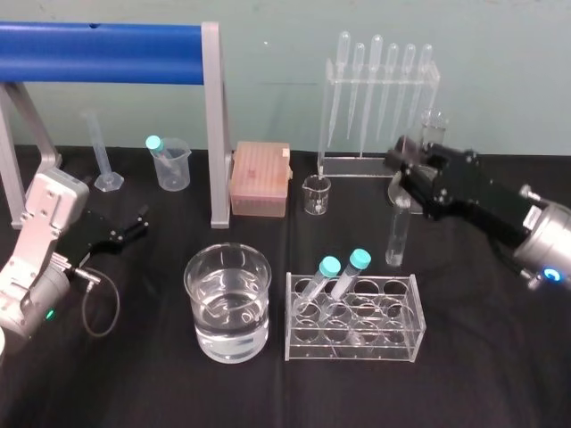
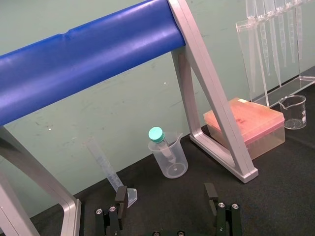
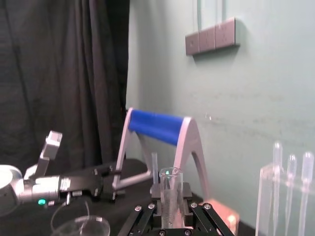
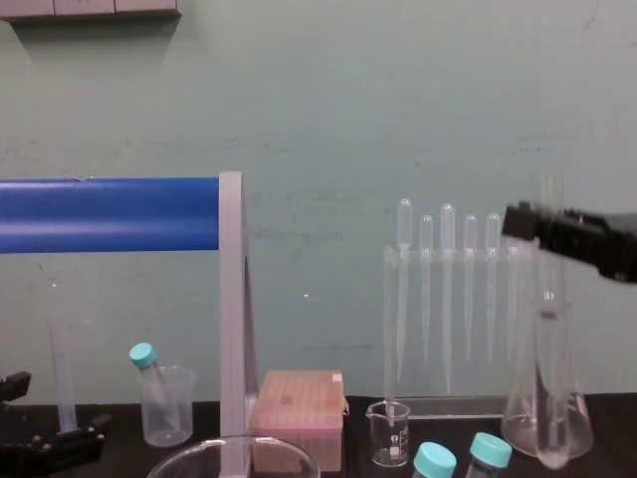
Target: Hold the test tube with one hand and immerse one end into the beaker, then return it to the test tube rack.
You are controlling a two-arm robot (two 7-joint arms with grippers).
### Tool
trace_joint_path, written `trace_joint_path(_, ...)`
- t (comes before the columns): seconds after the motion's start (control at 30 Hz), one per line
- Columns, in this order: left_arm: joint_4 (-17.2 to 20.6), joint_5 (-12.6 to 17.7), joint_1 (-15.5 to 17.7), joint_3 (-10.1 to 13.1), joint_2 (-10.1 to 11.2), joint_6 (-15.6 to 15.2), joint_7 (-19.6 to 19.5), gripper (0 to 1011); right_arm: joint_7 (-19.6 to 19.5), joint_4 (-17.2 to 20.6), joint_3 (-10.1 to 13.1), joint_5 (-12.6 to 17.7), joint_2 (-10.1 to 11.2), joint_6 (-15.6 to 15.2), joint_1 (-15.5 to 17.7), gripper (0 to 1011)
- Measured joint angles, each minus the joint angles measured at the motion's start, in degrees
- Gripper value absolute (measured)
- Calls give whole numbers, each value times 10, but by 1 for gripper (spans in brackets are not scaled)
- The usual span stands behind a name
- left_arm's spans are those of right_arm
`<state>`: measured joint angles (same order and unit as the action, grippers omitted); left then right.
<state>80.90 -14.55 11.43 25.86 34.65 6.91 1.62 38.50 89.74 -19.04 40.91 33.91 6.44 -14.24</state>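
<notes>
Front of the table: the beaker, half full of clear liquid, beside the rack (two teal-capped tubes in it). Right gripper pinches the test tube upright behind the rack; left gripper sits spread by the left edge.

Count on inspection: six bulb-topped clear plastic pipettes, far right; three short teal-capped tubes; one wide clear glass beaker; two smaller beakers; one long clear glass test tube.
</notes>
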Motion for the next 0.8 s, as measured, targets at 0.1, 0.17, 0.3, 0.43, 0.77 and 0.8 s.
trace_joint_path(0.1,0,0,0,0,0,0,0,1000,6,-7,-1,2,-6,8,-12,226)
trace_joint_path(0.17,0,0,0,0,0,0,0,1000,10,-13,-3,2,-10,12,-20,225)
trace_joint_path(0.3,0,0,0,0,0,0,0,1000,18,-41,-15,-2,-24,20,-45,225)
trace_joint_path(0.43,0,0,0,0,0,0,0,1000,21,-62,-22,-9,-34,27,-61,226)
trace_joint_path(0.77,0,0,0,0,0,0,0,1000,16,-94,-27,-21,-48,34,-77,225)
trace_joint_path(0.8,0,0,0,0,0,0,0,1000,16,-93,-27,-21,-48,34,-77,226)
